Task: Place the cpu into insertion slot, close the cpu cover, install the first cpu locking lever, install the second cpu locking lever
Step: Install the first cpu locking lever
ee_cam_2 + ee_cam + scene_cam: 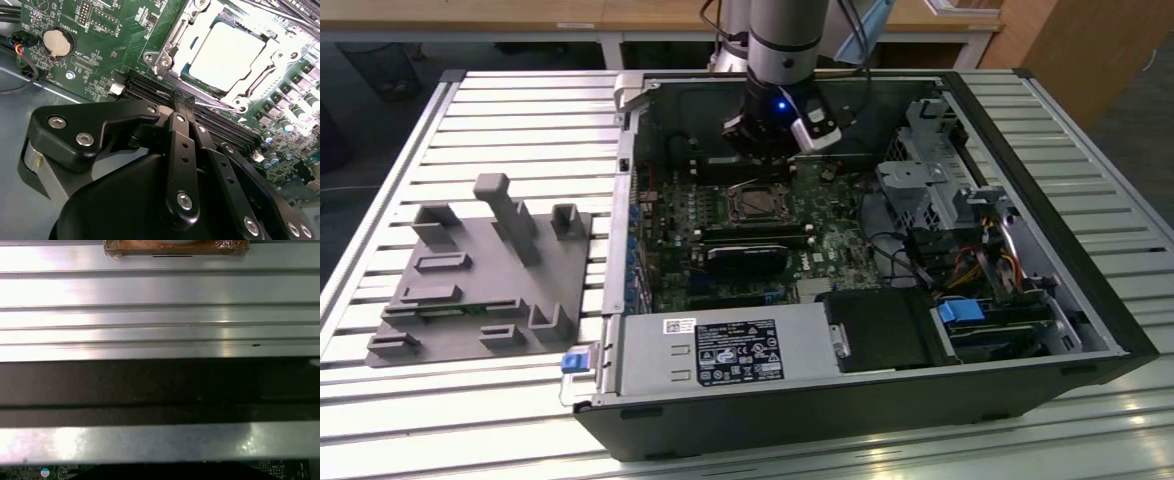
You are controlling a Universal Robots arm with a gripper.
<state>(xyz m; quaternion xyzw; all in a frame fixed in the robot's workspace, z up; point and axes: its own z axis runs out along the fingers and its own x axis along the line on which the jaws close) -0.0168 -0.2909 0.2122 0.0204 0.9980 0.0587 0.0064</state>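
Observation:
In the second wrist view the cpu lies flat in the insertion slot, its silvery top showing through the window of the cpu cover, which lies down over it. A thin wire lever runs along the socket's near edge. My gripper has its dark fingers drawn together, the tips just beside that edge, over the long black memory slots. In the exterior view the gripper hangs inside the open computer case, just behind the insertion slot.
The case lies open on a slatted metal table. A black heatsink block, drive cage, cables and power supply crowd the board. A grey fixture sits on the exterior view's left.

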